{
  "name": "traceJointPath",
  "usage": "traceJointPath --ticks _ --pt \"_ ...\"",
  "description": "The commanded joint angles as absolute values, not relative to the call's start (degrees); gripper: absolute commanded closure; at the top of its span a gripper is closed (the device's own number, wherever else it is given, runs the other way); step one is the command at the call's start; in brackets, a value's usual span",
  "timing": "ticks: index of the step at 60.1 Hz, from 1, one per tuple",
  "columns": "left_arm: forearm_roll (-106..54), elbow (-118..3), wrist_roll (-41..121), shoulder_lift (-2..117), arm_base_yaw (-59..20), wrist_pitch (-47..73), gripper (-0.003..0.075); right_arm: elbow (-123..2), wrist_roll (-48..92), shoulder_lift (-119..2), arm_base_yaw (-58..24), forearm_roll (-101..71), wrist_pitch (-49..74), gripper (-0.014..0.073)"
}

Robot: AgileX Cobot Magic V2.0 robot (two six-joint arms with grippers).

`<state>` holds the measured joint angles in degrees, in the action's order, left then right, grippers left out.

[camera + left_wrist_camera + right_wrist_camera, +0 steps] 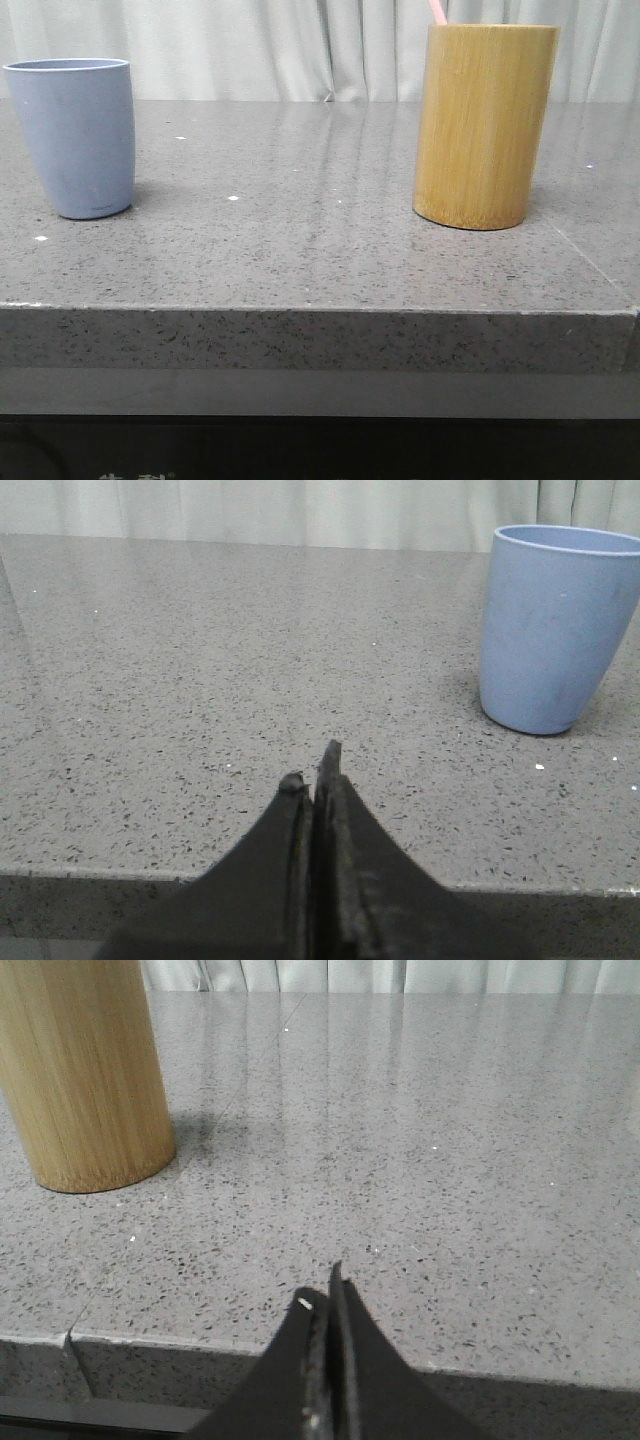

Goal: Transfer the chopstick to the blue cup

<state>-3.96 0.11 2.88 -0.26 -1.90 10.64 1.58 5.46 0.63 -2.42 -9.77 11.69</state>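
The blue cup stands upright at the left of the grey stone table; it also shows in the left wrist view. A pale pink chopstick pokes out of the tall bamboo holder at the right; only its top end shows. The holder also shows in the right wrist view. My left gripper is shut and empty, near the table's front edge, apart from the cup. My right gripper is shut and empty, near the front edge, apart from the holder. Neither gripper shows in the front view.
The grey speckled table has a thick front edge. A seam in the stone runs at the right. Pale curtains hang behind the table.
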Motion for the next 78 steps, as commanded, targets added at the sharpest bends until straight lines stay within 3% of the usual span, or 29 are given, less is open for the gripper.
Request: traceJointPath --ticks 1,78 --pt "-4.54 0.48 2.38 -1.69 -1.81 5.72 0.0739 1.3 6.11 1.75 -1.99 -9.43 7.41 0.0681" --pt "-4.54 0.48 2.38 -1.69 -1.81 5.72 0.0739 1.3 6.11 1.75 -1.99 -9.43 5.67 0.0681"
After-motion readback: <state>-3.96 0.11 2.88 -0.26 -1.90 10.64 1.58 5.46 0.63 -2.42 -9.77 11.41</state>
